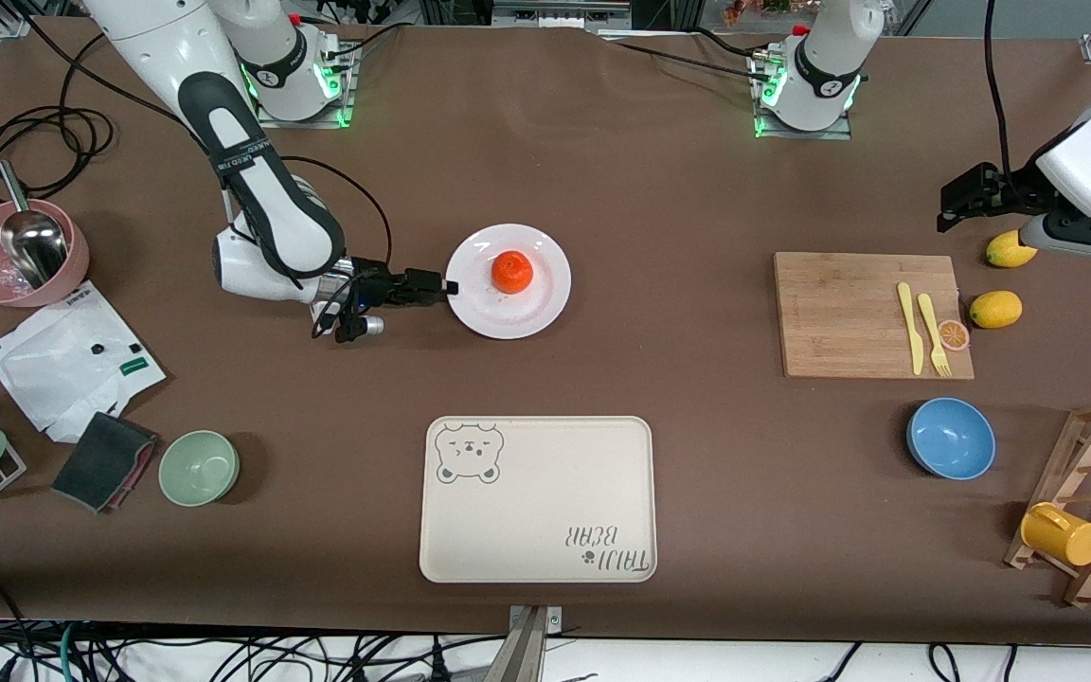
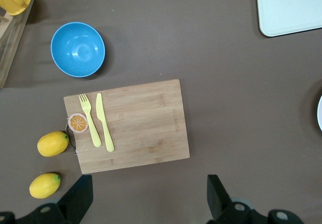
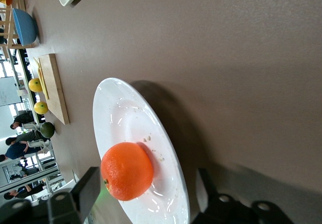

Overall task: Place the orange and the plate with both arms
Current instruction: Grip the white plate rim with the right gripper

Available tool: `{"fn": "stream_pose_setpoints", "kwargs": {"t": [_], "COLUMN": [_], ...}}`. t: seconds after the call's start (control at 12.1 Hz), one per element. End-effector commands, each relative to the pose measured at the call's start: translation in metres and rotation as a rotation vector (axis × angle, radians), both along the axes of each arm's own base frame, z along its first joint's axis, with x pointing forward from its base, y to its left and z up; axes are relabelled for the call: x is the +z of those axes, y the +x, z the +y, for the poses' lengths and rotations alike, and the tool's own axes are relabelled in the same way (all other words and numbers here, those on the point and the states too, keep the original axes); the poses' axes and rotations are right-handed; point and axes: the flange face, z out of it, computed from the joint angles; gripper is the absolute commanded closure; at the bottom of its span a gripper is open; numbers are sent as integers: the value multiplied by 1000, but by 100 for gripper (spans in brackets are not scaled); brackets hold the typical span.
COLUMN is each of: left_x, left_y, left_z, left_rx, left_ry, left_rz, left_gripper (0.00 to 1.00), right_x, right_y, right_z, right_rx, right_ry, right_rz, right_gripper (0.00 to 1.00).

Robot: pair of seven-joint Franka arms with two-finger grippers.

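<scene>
a: right gripper (image 1: 446, 287)?
b: low at the plate (image 1: 534, 301), at the rim on the right arm's end. fingers spread wide, one on each side of the rim's edge, nothing clamped.

a: and in the right wrist view?
b: same gripper (image 3: 146, 196) straddling the near rim of the plate (image 3: 118, 113), with the orange (image 3: 127, 170) sitting between the two fingers (image 3: 88, 189), a little ahead of them.

a: orange (image 1: 512, 272)?
b: resting on the plate, about at its middle, clear of the fingertips.

a: left gripper (image 1: 953, 210)?
b: up in the air at the left arm's end of the table, waiting beside a lemon (image 1: 1010, 249). open wide, empty.

a: below it?
b: per the left wrist view, gripper (image 2: 151, 196) over bare table just short of the cutting board (image 2: 141, 126). yellow fork (image 2: 89, 119), yellow knife (image 2: 104, 122) and an orange slice (image 2: 78, 123) on that board, two lemons (image 2: 52, 143) beside it, blue bowl (image 2: 78, 49) past the board.

a: tray?
b: bear tray (image 1: 538, 498) well apart from both grippers, nearer the front camera than the plate.
</scene>
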Motion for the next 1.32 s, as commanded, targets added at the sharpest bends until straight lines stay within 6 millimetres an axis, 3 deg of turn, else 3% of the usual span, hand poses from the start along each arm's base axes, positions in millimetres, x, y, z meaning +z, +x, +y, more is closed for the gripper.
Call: {"fn": "stream_pose_setpoints", "kwargs": {"t": [0.0,0.41,1.08,1.24], "left_x": [5,5,5,6], "left_y": [4,4,4,4], "left_z": [0,0,0,-3], "left_rx": [-1,-1,-1,-6], "left_ry": [-19,-19,-19,-17], "left_rz": [-5,-5,-5,-7], "left_gripper": [0,0,0,0], "right_x": [-11,-13,-28,-32], "right_y": [-11,-15,-25,-30], "right_z": [1,3,1,3], "right_rx": [-14,-9,22,21], "right_ry": [15,16,1,10], "right_rz": [-30,-24,-50,-56], "right_gripper": [25,46,46,53]}}
